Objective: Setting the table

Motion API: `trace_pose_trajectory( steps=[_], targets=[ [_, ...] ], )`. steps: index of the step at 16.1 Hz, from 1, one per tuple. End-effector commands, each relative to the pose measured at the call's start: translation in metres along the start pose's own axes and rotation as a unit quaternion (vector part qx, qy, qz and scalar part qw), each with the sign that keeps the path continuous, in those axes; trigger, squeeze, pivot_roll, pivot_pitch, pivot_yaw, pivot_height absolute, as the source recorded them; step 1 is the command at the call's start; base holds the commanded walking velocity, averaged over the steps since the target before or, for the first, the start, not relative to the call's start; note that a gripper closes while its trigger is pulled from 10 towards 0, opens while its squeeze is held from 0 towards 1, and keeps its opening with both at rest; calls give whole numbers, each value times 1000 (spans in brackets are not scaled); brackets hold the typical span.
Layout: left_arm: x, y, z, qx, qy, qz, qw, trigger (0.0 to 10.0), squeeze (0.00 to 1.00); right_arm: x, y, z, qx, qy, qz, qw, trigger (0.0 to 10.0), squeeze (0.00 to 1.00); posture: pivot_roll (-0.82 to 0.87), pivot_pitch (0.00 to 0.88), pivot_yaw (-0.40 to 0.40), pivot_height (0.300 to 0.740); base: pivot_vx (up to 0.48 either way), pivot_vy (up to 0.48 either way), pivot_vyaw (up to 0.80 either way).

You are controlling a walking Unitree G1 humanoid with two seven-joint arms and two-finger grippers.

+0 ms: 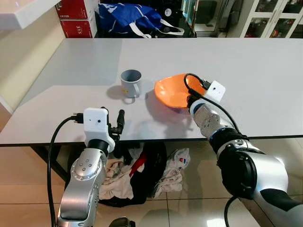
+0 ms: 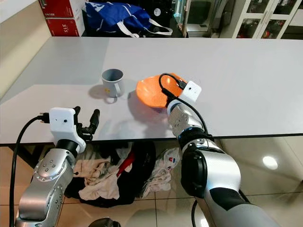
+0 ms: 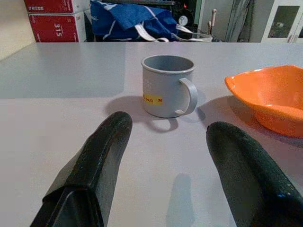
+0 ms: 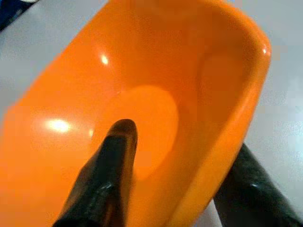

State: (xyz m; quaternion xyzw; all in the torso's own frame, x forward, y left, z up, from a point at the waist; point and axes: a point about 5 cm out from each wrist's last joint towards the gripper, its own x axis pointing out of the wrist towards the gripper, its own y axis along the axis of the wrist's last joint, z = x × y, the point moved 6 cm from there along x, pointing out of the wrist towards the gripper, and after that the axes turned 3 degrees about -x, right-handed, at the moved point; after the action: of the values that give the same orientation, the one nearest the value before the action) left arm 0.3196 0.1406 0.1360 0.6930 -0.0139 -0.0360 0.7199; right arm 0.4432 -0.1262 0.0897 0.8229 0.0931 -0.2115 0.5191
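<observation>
I had the right gripper [image 4: 184, 175] clamped on the rim of the orange bowl [image 1: 173, 91], one finger [image 4: 111, 161] inside and the other under the outer wall, the bowl tilted near the middle of the grey table [image 1: 246, 66]. The grey mug [image 1: 131, 83] stood upright just at the bowl's nine o'clock. My left gripper [image 3: 165, 165] hovered wide apart at the table's near edge, at the mug's seven o'clock.
</observation>
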Motion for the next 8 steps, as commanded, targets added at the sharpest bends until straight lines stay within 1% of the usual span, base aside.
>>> trace_pose_trajectory(
  steps=[1, 4, 5, 6, 7, 8],
  targets=[
    [-2, 1, 1, 2, 2, -1, 1000, 10000, 0, 0, 0, 6, -13, -5, 5, 1000, 10000, 1000, 87, 0, -9, 740, 0, 0, 0],
    [-2, 1, 0, 2, 3, -1, 1000, 10000, 0, 0, -5, 6, -47, 3, 12, 999, 10000, 1000, 86, 0, -9, 740, 0, 0, 0],
    [-2, 1, 0, 3, 2, -1, 1000, 10000, 0, 0, -12, 11, -63, 2, 9, 998, 10000, 1000, 87, 0, -8, 740, 0, 0, 0],
    [-2, 1, 0, 3, 2, -1, 1000, 10000, 0, 0, -14, 13, -67, 0, 7, 998, 10000, 1000, 87, 0, -7, 740, 0, 0, 0],
    [-2, 1, 0, 3, 2, -2, 1000, 10000, 0, 0, -18, 15, -81, 1, 7, 997, 10000, 1000, 83, 0, -6, 740, 0, 0, 0],
    [-2, 1, 0, 3, 2, -2, 1000, 10000, 0, 0, -15, 11, -107, 10, 19, 994, 10000, 1000, 82, 0, -4, 740, 0, 0, 0]
  ],
)
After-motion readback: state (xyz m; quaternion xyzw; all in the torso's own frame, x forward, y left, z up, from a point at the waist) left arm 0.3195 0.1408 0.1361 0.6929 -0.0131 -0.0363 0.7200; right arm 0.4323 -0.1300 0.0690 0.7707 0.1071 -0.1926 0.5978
